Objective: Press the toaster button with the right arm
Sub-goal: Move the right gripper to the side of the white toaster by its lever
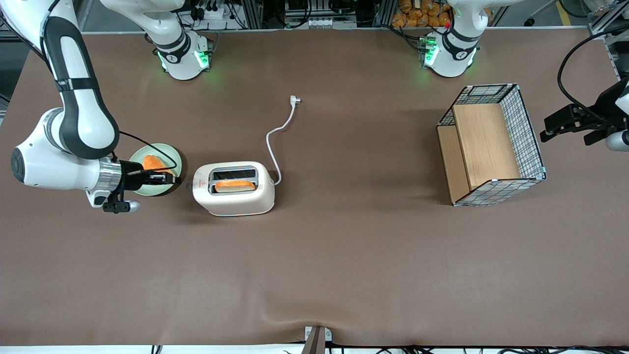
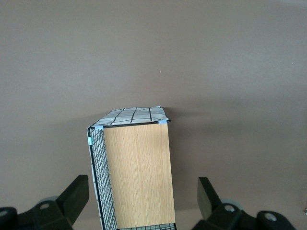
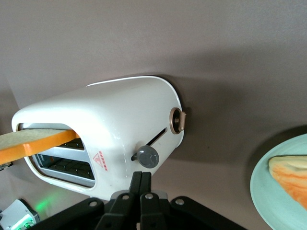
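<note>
Meanwhile, right arm (image 1: 73,123) reached low over table (image 1: 344,255), gripper (image 1: 169,180) above pale green plate (image 1: 140,189) holding orange toast piece (image 1: 153,161). Fingers (image 3: 140,184) pressed together, tips just short of toaster button (image 3: 147,156), not touching. Toaster (image 1: 233,189) sat at gripper's 3 o'clock in front view, bread slice (image 1: 235,185) in nearer slot. Wire basket (image 1: 491,147) lay toward parked arm's end.

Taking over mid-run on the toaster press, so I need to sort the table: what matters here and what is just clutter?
Belongs to the job:
- cream-white two-slot toaster
- grey round toaster button on its narrow end
- slim black gripper, fingers shut, just short of the button
- orange toast slice in the toaster

Just lying about:
- pale green plate with bread, beside the toaster
- wire-and-wood basket, toward the parked arm's end
</note>
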